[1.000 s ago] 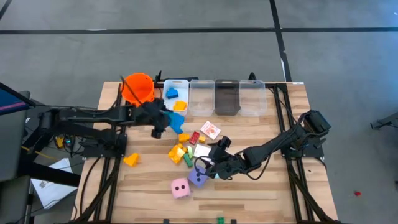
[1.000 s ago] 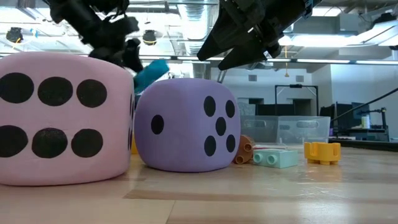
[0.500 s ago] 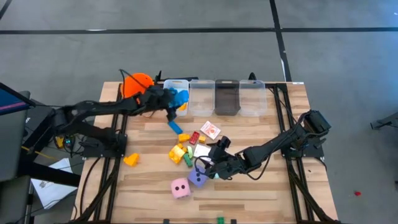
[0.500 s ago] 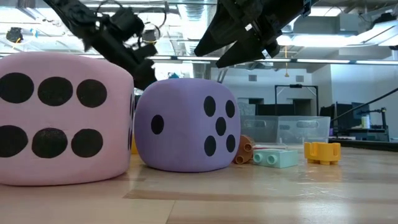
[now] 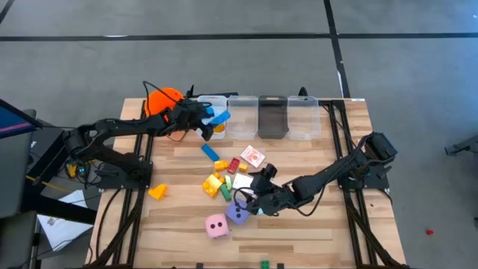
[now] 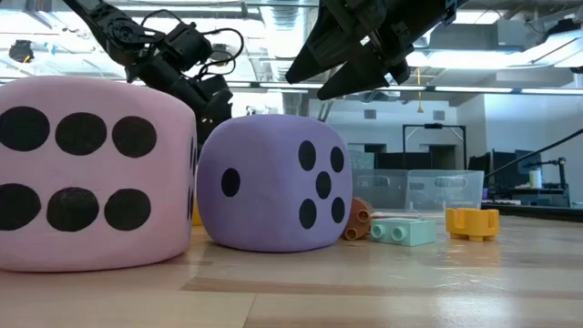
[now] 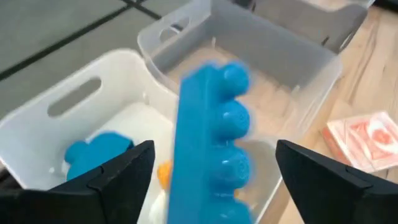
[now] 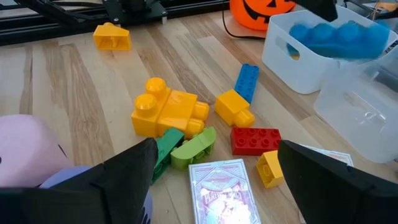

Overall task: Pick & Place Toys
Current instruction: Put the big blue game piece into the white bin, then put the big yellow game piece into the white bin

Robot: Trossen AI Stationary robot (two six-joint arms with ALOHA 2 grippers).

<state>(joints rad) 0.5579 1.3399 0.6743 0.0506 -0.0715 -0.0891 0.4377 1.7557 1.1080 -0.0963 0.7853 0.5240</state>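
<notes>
High view: I have left gripper (image 5: 211, 118) over white bin (image 5: 203, 101) at worktop back, jaws wide, blue block (image 7: 211, 134) between them, seemingly just let go so it drops in with other blue piece (image 7: 93, 155). Right gripper (image 5: 252, 200) hovers near purple die (image 5: 238, 214), jaws wide for large grab. Versus 1 s ago: left arm carried block from worktop middle to bin; right unchanged.

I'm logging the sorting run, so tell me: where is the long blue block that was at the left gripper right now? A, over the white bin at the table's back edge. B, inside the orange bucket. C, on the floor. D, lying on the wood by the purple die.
A: the long blue block shows blurred between the left gripper fingers, above the white bin.
</notes>
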